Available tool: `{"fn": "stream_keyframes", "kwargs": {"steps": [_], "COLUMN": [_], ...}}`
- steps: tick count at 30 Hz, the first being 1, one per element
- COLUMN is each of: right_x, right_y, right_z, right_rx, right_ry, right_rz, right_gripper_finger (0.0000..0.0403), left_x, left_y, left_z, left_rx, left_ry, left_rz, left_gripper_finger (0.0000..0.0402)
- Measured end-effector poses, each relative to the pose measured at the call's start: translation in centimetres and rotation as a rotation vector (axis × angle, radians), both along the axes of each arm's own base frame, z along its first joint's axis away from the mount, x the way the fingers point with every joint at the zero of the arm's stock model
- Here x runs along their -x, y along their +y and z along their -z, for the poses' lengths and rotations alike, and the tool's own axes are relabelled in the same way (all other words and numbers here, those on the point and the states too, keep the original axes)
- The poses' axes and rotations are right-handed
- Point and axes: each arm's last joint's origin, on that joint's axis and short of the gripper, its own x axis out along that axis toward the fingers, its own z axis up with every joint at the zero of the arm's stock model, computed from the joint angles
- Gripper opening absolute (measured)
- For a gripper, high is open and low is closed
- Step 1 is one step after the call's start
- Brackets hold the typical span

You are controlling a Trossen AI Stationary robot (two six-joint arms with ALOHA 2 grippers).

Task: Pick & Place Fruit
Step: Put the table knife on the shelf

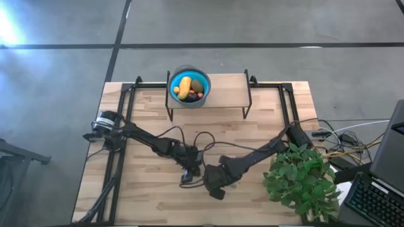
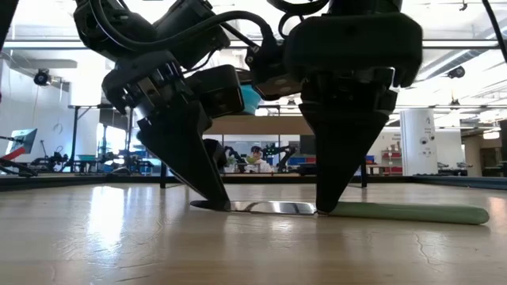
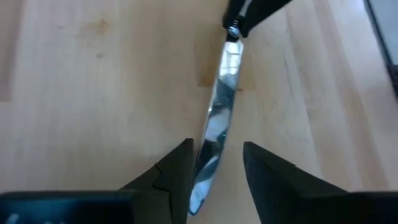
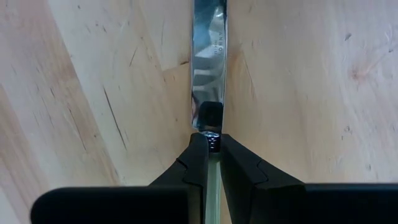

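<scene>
Near the desk's front edge my right claw [image 4: 210,152] pinches the knife [image 2: 341,210] where blade meets green handle, while my left claw [image 3: 214,168] straddles the blade tip, fingers apart. The fruit [image 1: 187,87] sits in the blue bowl [image 1: 173,81] at the back edge. Picking fruit seems paused; next I'd free the knife.

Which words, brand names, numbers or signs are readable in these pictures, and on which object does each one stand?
Knife blade, right wrist view: a small line of engraved letters runs along the metal; too small and blurred to read.
Nothing else carries readable text: none on the blue bowl, the fruit, the left gripper or the right gripper, which is closed on the knife where the blade meets the green handle.
</scene>
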Motion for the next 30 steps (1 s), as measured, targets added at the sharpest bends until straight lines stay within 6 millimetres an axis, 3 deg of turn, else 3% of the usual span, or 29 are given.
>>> {"fn": "stream_keyframes", "kwargs": {"steps": [12,30], "right_x": [-0.6,-0.9], "right_y": [-0.4,-0.8], "right_z": [-0.1,-0.1], "right_rx": [-0.012,-0.007], "right_ry": [-0.043,-0.053], "right_rz": [0.019,0.036], "right_gripper_finger": [0.0027,0.0027], "left_x": [0.5,1.0], "left_y": [-0.1,0.1], "left_z": [0.4,0.9], "left_rx": [-0.003,-0.047], "left_ry": [0.061,0.109], "left_rz": [0.041,0.05], "left_gripper_finger": [0.0142,0.0065]}}
